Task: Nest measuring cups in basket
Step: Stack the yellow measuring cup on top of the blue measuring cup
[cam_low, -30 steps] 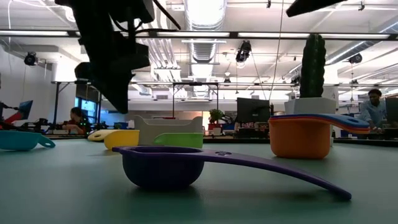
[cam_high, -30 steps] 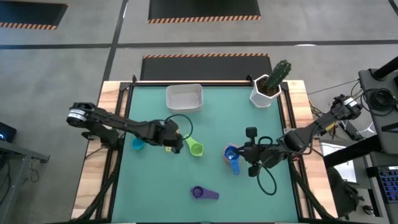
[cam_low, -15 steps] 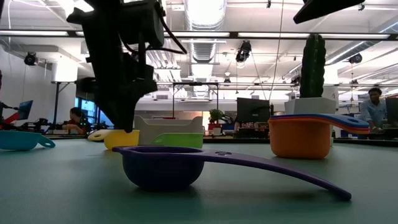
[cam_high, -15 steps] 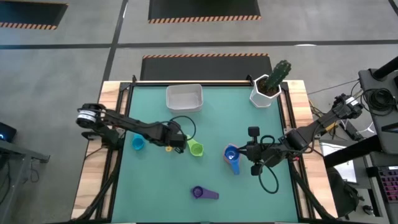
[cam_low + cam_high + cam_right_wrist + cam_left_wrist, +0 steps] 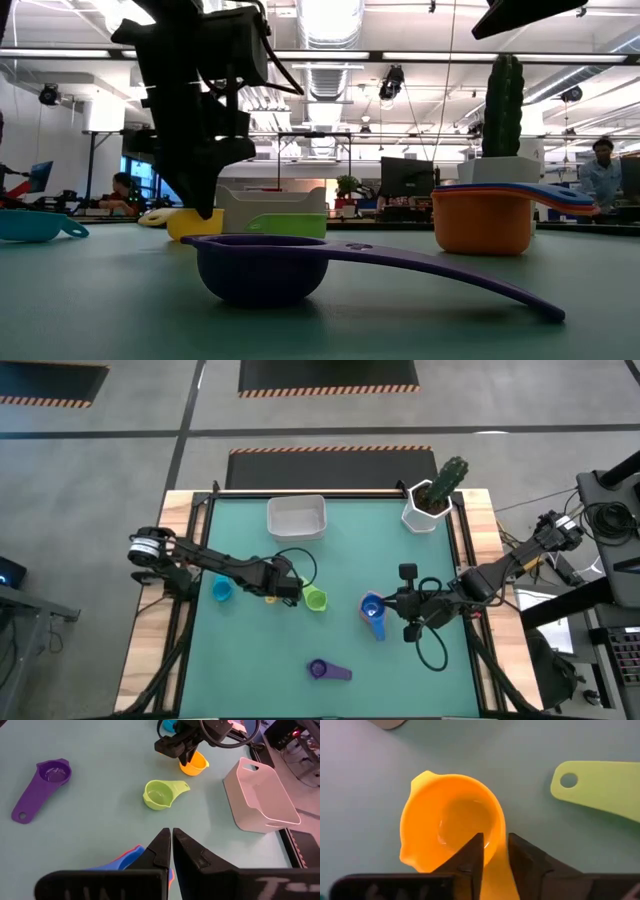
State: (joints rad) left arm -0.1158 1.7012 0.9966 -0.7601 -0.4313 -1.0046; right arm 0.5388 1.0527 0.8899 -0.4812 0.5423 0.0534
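The left gripper (image 5: 494, 851) is down over the yellow measuring cup (image 5: 451, 824) near the table's middle, its fingers pinched around the cup's handle where it meets the bowl. The right gripper (image 5: 171, 846) sits at the right side, fingers pressed together high above a stacked blue cup (image 5: 372, 608) and orange cup (image 5: 483, 222). Six cups are visible in all: yellow, green (image 5: 316, 598), teal (image 5: 221, 591), purple (image 5: 320, 669), plus the blue-and-orange stack. The green cup lies just beside the yellow one; teal sits on the left arm's other side, purple alone near the front edge. One white basket (image 5: 296, 517) stands at the back, holding no cups, and a potted cactus (image 5: 440, 488) occupies the back right corner.
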